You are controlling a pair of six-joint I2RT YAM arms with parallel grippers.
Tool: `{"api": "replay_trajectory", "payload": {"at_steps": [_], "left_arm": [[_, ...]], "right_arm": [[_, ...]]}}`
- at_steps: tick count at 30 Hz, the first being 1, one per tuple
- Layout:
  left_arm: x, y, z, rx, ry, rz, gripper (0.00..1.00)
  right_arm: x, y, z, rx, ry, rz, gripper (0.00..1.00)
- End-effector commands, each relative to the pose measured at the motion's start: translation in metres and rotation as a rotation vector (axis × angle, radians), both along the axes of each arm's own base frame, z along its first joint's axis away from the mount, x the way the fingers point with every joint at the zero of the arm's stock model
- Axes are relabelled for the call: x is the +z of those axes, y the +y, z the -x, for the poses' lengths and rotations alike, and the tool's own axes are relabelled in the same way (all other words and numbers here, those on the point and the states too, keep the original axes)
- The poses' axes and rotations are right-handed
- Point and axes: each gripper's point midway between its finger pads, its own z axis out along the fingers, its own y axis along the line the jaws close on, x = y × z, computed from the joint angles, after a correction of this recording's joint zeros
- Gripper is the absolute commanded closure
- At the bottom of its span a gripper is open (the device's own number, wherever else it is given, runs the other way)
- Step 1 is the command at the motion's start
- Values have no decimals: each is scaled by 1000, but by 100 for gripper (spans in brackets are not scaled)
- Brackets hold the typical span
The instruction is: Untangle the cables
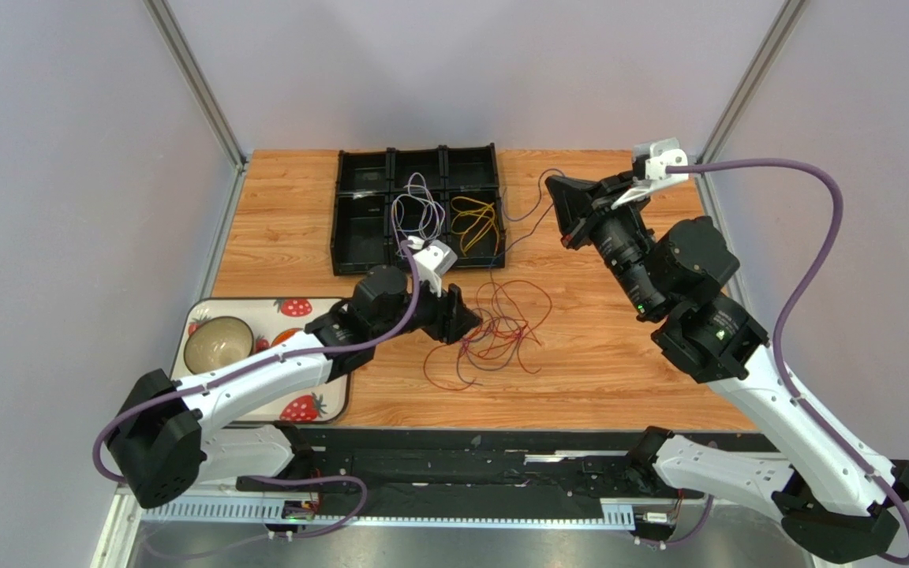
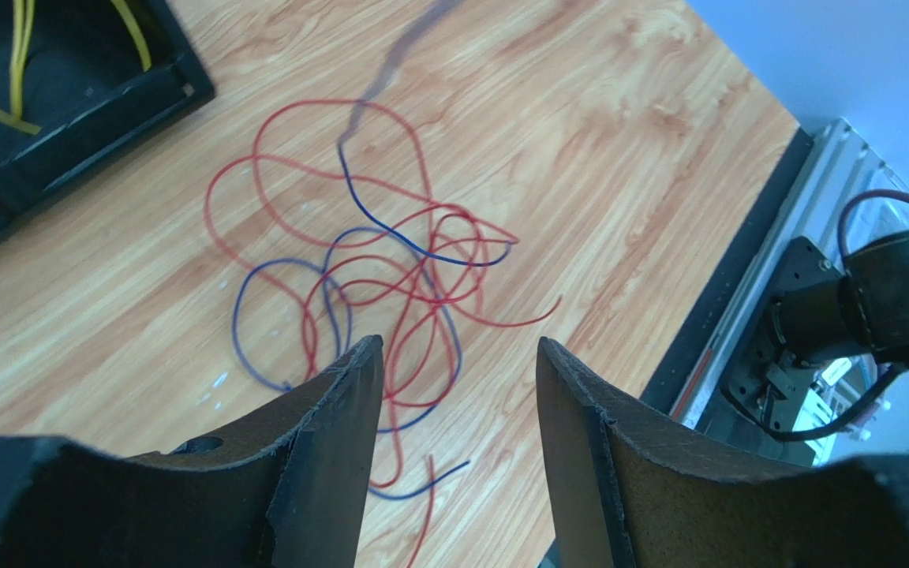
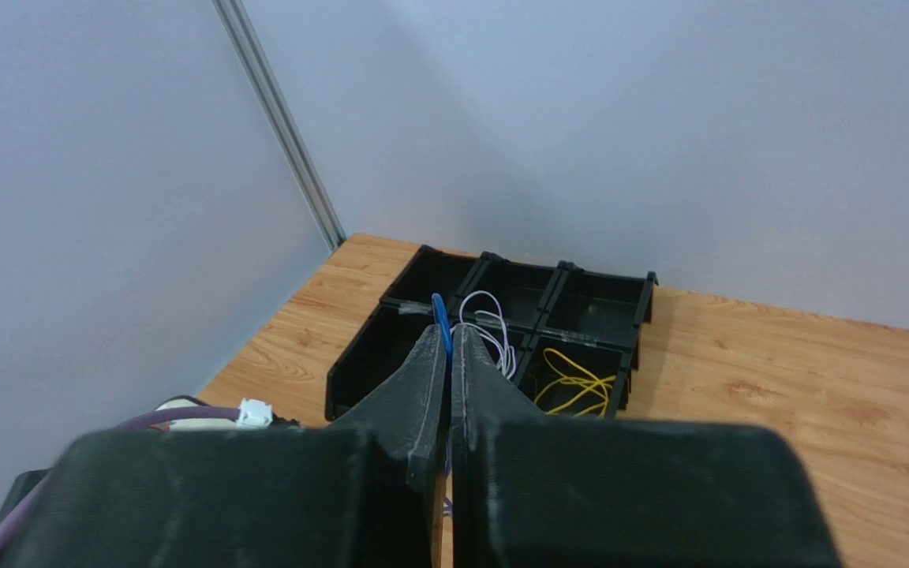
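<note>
The left arm [image 1: 258,373] is extending forward and low, the left gripper [image 2: 459,355] hovering with jaws partly open. The right arm [image 1: 779,402] is standing raised, the right gripper [image 3: 449,343] pinching a blue cable [image 3: 439,315].

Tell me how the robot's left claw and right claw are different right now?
The left gripper is open and holds nothing; the right gripper is shut, pinching a blue cable. The left gripper hangs over the red and blue tangle on the table; the right gripper faces the black tray. Both have two black fingers.
</note>
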Motion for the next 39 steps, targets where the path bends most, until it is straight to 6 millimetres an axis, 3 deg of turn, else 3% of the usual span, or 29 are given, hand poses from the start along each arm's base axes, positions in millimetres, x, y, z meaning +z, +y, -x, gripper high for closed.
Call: {"api": "replay_trajectory", "payload": {"at_steps": [1,9,22,29,32,34,36,39], "left_arm": [[34,-17,2,-32,-167,52,41],[41,-31,-14,24,-225,41,41],[53,-73,-42,4,-276,98,40],[61,-94,-53,-11,-298,144,45],[61,-94,-64,42,-300,144,53],[62,-92,-70,74,-308,147,73],[64,-92,-73,90,-309,149,100],[71,-88,-76,120,-323,155,100]], "right_arm": [[6,-13,1,-50,6,-50,100],[1,-14,2,-48,29,-52,100],[7,-19,12,-28,28,-68,100],[9,-22,15,-28,26,-69,100],[10,-25,17,-33,22,-70,100],[12,-27,19,-32,21,-73,100],[12,-27,20,-29,20,-71,100],[12,-31,21,-38,20,-70,100]]}}
